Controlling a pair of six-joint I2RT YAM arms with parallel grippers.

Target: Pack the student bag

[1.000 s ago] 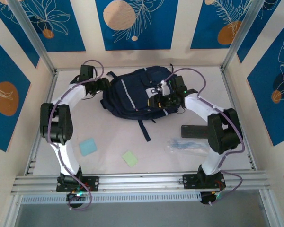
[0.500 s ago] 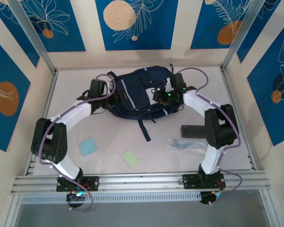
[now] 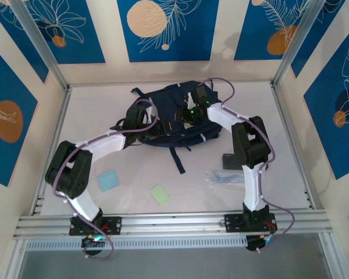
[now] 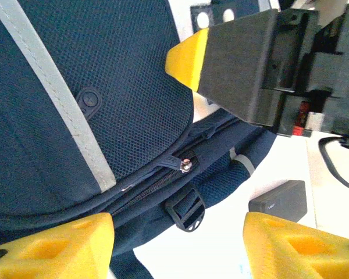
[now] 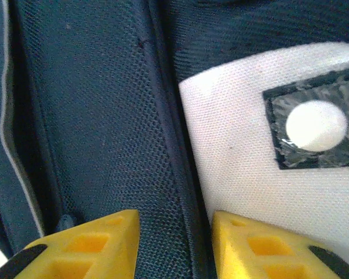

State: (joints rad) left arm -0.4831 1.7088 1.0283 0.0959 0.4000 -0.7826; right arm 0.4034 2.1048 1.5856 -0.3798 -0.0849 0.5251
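Note:
The student bag (image 3: 163,99), navy with a grey stripe, lies flat at the back middle of the table. My left gripper (image 3: 157,129) is at its near left side. In the left wrist view this gripper (image 4: 177,250) is open, its yellow fingers (image 4: 52,244) straddling the bag's edge below a zipper pull (image 4: 186,164) and a black buckle (image 4: 186,210). My right gripper (image 3: 179,117) hovers over the bag's middle. Seen from the right wrist, the right gripper (image 5: 174,244) is open with a narrow gap, over a dark seam between navy mesh (image 5: 104,133) and a light grey patch (image 5: 238,163).
On the table's right side lie a black box (image 3: 235,161) and a clear packet of pens (image 3: 224,177). A blue pad (image 3: 108,180) and a green pad (image 3: 160,195) sit in front. A loose strap (image 3: 177,160) trails from the bag. Walls close in on three sides.
The left arm swung right from the back left corner to the bag's near left edge. The right gripper moved left over the bag's middle, and its jaws narrowed.

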